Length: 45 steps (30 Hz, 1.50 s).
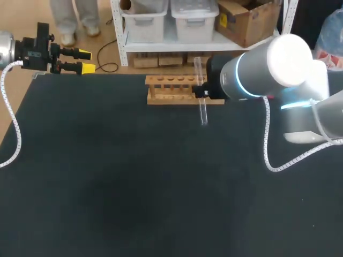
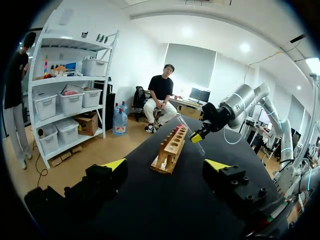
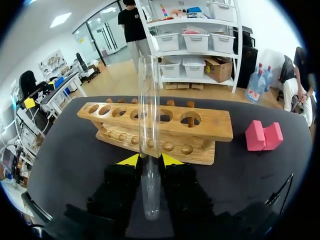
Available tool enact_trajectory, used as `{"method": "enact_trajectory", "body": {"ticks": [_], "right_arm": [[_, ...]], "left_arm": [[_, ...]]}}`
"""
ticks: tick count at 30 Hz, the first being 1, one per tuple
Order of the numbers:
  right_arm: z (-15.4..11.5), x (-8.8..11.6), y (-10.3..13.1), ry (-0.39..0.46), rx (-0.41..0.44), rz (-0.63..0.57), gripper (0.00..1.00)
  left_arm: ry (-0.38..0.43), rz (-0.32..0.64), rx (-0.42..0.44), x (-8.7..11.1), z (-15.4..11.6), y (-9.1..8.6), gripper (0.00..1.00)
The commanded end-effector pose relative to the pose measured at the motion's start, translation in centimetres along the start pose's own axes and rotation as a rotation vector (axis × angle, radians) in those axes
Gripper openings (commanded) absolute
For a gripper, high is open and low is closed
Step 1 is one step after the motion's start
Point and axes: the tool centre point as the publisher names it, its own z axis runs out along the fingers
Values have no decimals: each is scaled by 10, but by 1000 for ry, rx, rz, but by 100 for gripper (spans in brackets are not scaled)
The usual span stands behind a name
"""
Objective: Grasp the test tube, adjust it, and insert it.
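Right fingers (image 3: 130,160) grip test tube (image 3: 149,100), long axis clearly slanted, wooden rack (image 3: 205,127) just ahead. Left fingers (image 1: 87,68) open, well apart, at the table's (image 1: 107,187) far corner.

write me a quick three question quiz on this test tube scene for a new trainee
1. True or false: the test tube already stands in a hole of the wooden rack.
2. Fill the gap: the left gripper is ___ and holds nothing.
3. What is the right gripper shut on? A. the test tube B. the wooden rack C. nothing

Key: 1 false, it is in a gripper, not in a hole. 2 open. 3 A.
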Motion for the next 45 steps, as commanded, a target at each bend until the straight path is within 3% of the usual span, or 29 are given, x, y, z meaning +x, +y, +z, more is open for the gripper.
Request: {"method": "enact_trajectory", "body": {"ticks": [1,21,29,34,40,45], "right_arm": [[0,-2,-1,31,1,2,0],[-7,6,0,54,-18,17,0],[-21,6,2,-6,9,52,0],[-37,-4,7,-96,36,54,0],[-58,-26,11,-345,95,51,0],[-67,-42,11,-497,132,42,0]], "left_arm": [[-3,3,1,1,0,1,100],[-3,3,1,1,0,1,100],[-3,3,1,1,0,1,100],[-3,3,1,1,0,1,100],[-3,3,1,1,0,1,100],[-3,3,1,1,0,1,100]]}}
